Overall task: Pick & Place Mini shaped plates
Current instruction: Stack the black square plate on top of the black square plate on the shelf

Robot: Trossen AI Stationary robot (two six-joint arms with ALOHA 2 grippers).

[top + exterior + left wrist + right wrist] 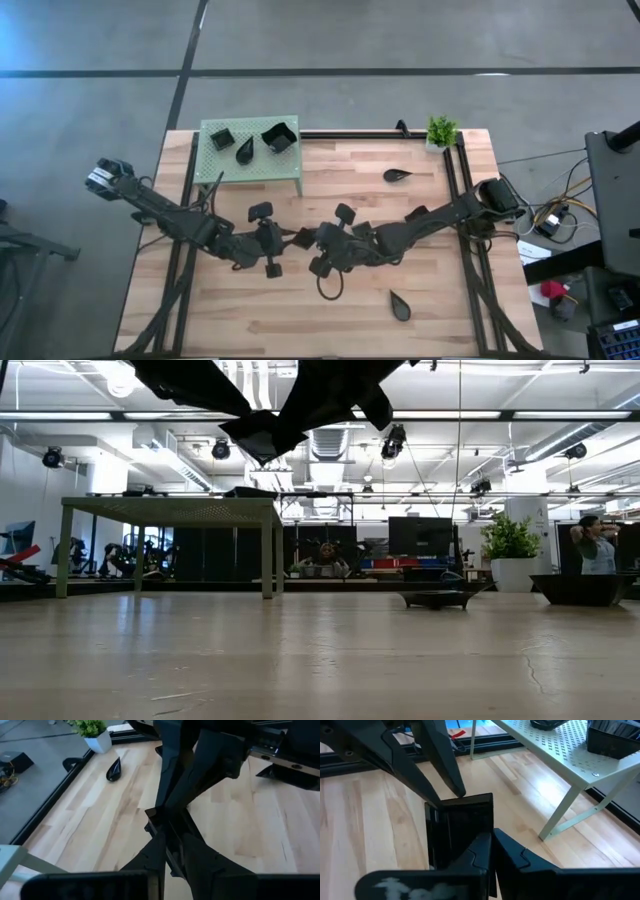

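Note:
A small black square plate [301, 238] is held up over the table's middle between both grippers. My left gripper [290, 241] comes from the left, my right gripper [314, 241] from the right, and only the right one is shut on it. The low view shows this plate [262, 440] high above the tabletop. Two square plates [222, 137] [280, 137] and a leaf plate [245, 150] sit on the green stand [215, 168]. Two more leaf plates [397, 176] [400, 305] lie flat on the wood. My left gripper is still part open at the square plate's rim [462, 798], on the side away from the right gripper. The fingers slant in from the table's left. The plate is lifted clear of the table. My right gripper pinches the opposite rim of the square plate [479, 836] between its two fingers [515, 857], coming from the table's right. The plate stands on edge between the two grippers, its hollow face [462, 827] turned toward the right wrist camera.
A small green potted plant [441, 131] stands at the far right corner. Black rails [455, 180] run along the table's sides and far edge. The stand fills the far left corner. Bare wood lies toward the near edge [250, 320].

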